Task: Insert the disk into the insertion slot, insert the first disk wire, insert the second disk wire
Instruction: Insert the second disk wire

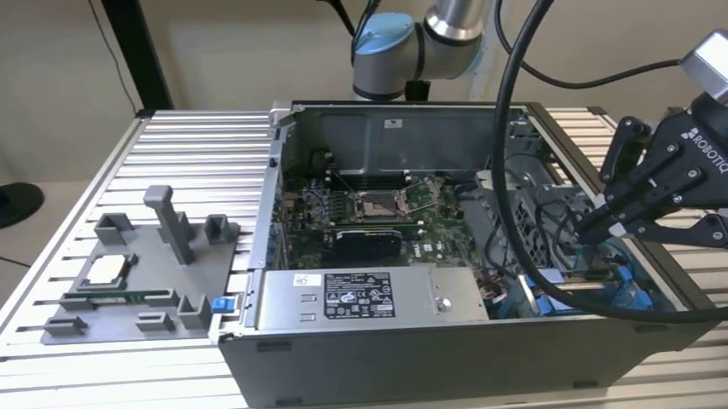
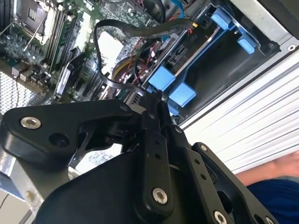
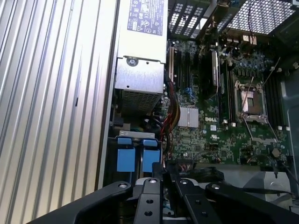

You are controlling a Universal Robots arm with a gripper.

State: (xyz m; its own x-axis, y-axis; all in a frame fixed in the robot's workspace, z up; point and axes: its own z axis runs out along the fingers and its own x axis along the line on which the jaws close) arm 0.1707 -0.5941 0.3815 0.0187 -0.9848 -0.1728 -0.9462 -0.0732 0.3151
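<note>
A ribbed aluminium table (image 1: 193, 145) with long parallel grooves stands in front of a plain beige wall. On it lies an open grey metal computer case (image 1: 455, 358), side panel off. The arm (image 1: 455, 25), silver tube with pale blue joint caps, rises behind the case and reaches over it to the exterior view's right. A thick black hose (image 1: 506, 128) loops down from it.

Inside the case, a grey labelled power-supply box (image 1: 341, 298) runs along the near wall. Beyond it is the green motherboard (image 1: 376, 213) with its bare metal socket. A matt grey fixture plate (image 1: 114, 315) with upright posts sits on the table at the exterior view's left.

The insertion slot (image 2: 224, 21), blue plastic rails inside grey walls, is in the case's corner at the exterior view's right. A flat dark panel lies within the blue frame; I cannot tell whether that is the disk.

The black gripper (image 1: 594, 223) tilts steeply down over this slot with its fingers pressed together. A flat black cable (image 2: 100, 56) curls right up to the tips, and whether it is pinched I cannot tell
</note>
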